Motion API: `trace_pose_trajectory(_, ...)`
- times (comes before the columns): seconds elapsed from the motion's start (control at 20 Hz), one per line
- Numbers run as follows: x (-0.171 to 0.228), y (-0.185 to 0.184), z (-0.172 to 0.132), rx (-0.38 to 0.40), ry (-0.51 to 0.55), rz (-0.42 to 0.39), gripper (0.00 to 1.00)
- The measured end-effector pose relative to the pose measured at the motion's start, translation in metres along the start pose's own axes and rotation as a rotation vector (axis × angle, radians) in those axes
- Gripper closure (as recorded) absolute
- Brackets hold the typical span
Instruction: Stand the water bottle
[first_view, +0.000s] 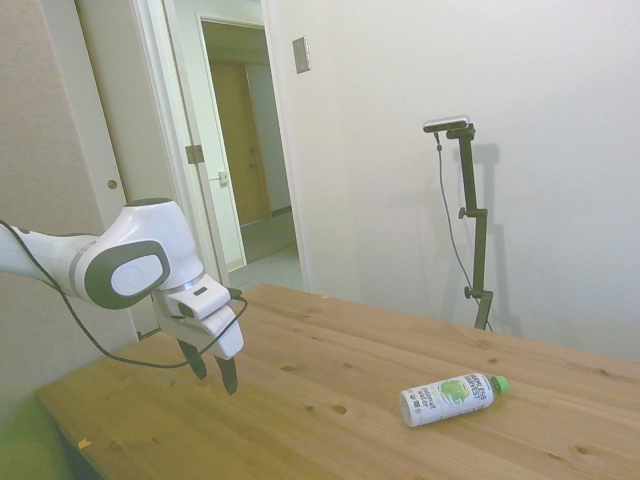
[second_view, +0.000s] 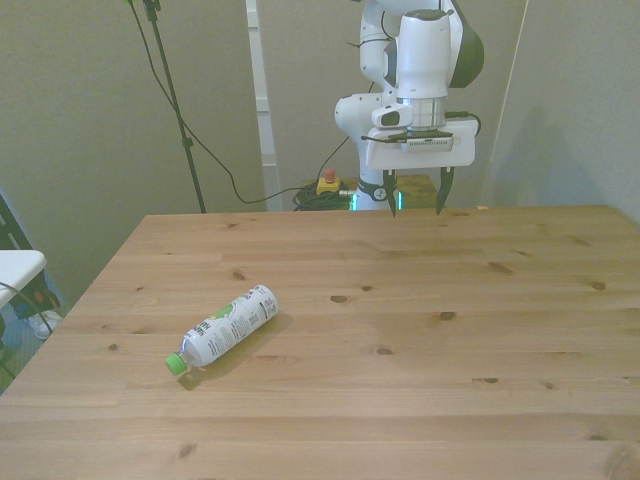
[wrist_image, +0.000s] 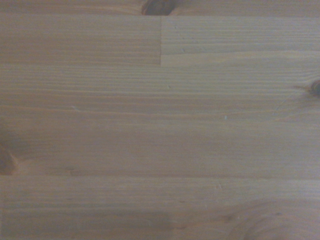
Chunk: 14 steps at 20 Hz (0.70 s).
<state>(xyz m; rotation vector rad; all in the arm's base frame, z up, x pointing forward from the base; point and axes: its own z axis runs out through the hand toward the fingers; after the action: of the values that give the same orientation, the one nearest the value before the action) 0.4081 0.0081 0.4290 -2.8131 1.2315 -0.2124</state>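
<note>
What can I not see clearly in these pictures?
- Bottle label text: too small to read in the side and front views.
- Bottle and hand: both out of the wrist view, which shows only blurred table wood.
- Arm base: cut off by the side view's left edge.
- Table's near edge: cut off by the bottom of the front view.
- How much liquid is in the bottle: the label hides it.

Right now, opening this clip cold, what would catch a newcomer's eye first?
The water bottle lies on its side on the wooden table, toward the front view's left, its green cap pointing at the near edge. The gripper hangs open above the table's far edge, well apart from the bottle and holding nothing. The wrist view shows only bare wood grain.
</note>
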Motion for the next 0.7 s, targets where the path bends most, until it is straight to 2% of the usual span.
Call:
trace_pose_trajectory(0.25,0.018,0.008,-0.007,0.013,0.011,0.016,0.00)
trace_pose_trajectory(0.7,0.162,0.044,-0.055,0.058,0.106,0.146,0.00)
